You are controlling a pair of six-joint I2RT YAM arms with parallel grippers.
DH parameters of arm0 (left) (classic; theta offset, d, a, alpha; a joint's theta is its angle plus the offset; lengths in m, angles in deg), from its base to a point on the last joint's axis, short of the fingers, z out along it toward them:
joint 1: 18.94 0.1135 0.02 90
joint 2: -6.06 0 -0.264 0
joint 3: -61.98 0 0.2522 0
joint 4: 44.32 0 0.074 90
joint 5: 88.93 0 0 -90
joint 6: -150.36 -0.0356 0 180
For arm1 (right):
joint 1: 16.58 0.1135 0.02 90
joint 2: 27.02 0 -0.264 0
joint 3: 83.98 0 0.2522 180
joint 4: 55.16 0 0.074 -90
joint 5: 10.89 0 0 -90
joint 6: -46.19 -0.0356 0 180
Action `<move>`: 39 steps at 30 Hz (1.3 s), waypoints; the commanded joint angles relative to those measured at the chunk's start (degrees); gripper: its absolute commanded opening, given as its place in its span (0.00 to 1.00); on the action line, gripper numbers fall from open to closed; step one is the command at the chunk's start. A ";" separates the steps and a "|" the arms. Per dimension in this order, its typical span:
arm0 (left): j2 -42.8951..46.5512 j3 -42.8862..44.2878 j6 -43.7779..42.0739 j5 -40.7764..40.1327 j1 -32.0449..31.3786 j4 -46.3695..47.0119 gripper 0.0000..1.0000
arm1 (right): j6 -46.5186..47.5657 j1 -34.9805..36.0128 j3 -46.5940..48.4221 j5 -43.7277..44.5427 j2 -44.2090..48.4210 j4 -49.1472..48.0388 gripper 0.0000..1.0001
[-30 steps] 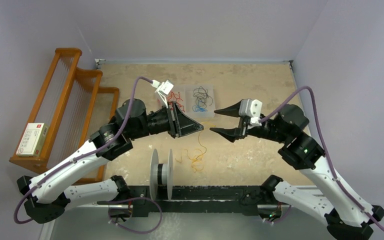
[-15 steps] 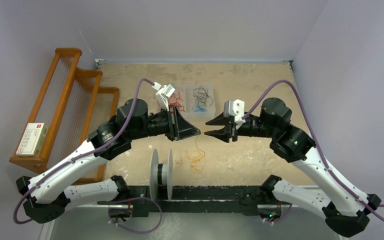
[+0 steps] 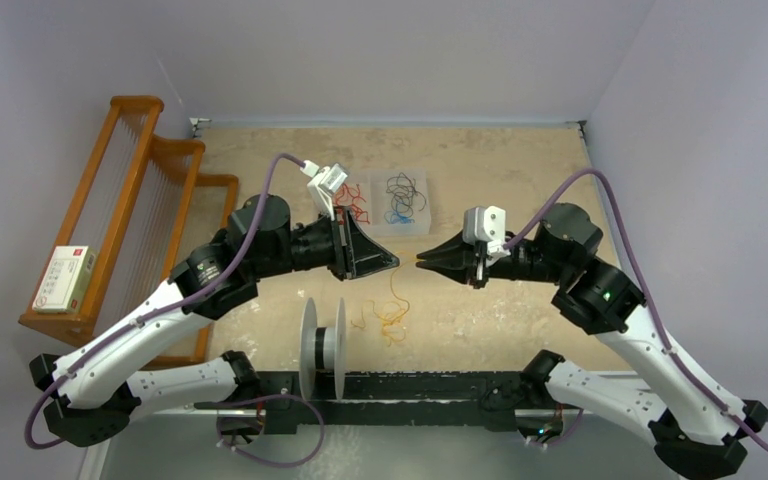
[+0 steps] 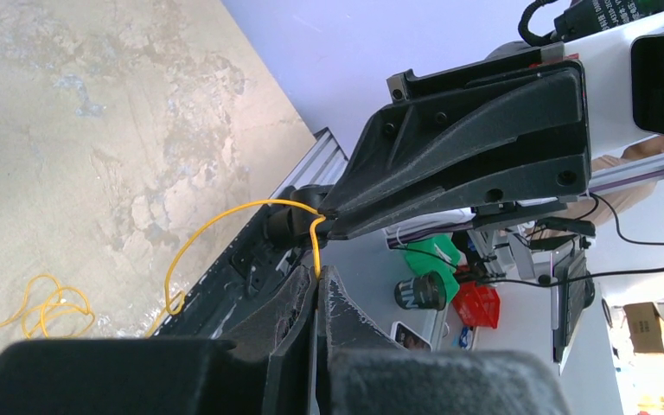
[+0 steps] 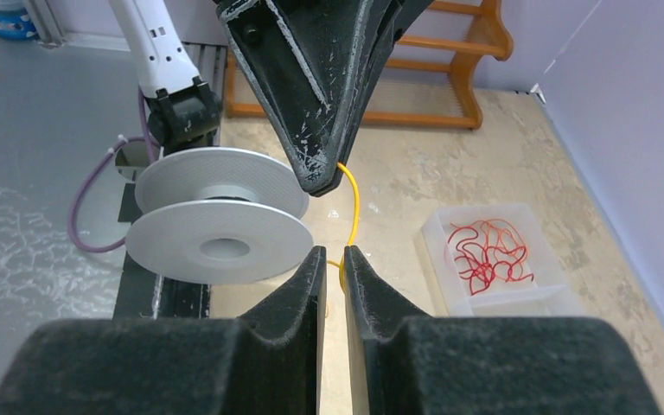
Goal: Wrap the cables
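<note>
My left gripper (image 3: pixel 393 262) is shut on one end of a thin yellow cable (image 3: pixel 396 290), which hangs down to a curly yellow-orange pile (image 3: pixel 390 320) on the table. In the left wrist view the cable (image 4: pixel 225 216) rises from my shut left gripper (image 4: pixel 318 272) and bends at the tip of my right gripper (image 4: pixel 327 223). My right gripper (image 3: pixel 422 262) faces the left one, tip to tip. In the right wrist view its jaws (image 5: pixel 333 252) stand a narrow gap apart, with the cable (image 5: pixel 355 207) running into that gap. The white spool (image 3: pixel 322 350) stands on the front rail.
A clear tray holds red wires (image 3: pixel 355 200) and black and blue wires (image 3: pixel 403 197) at the back centre. A wooden rack (image 3: pixel 130 220) with a small box (image 3: pixel 65 278) stands at the left. The black rail (image 3: pixel 430 385) runs along the front edge.
My right gripper has narrowed from wide open to a thin gap and come in to the left gripper's tip. The left gripper has kept hold of the cable.
</note>
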 commanded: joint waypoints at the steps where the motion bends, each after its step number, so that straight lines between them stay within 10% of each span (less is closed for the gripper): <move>1: 0.96 2.29 -1.09 0.79 0.13 2.01 0.00 | -0.60 0.22 0.72 -0.76 -0.32 -2.29 0.17; 9: 1.38 1.99 -0.74 1.37 0.12 2.60 0.00 | -0.70 0.22 0.10 0.45 -0.90 -3.09 0.41; 25: 3.19 1.05 -1.29 0.26 0.12 1.74 0.00 | -1.50 0.22 0.72 2.42 -1.50 -3.52 0.00; 29: 5.05 1.63 -3.26 -7.79 0.12 -3.86 0.41 | -1.31 0.22 2.89 7.22 -1.61 -1.74 0.00; 39: 12.18 4.85 4.35 -38.31 0.17 -28.93 0.68 | -0.96 0.29 4.93 22.38 -4.39 5.03 0.00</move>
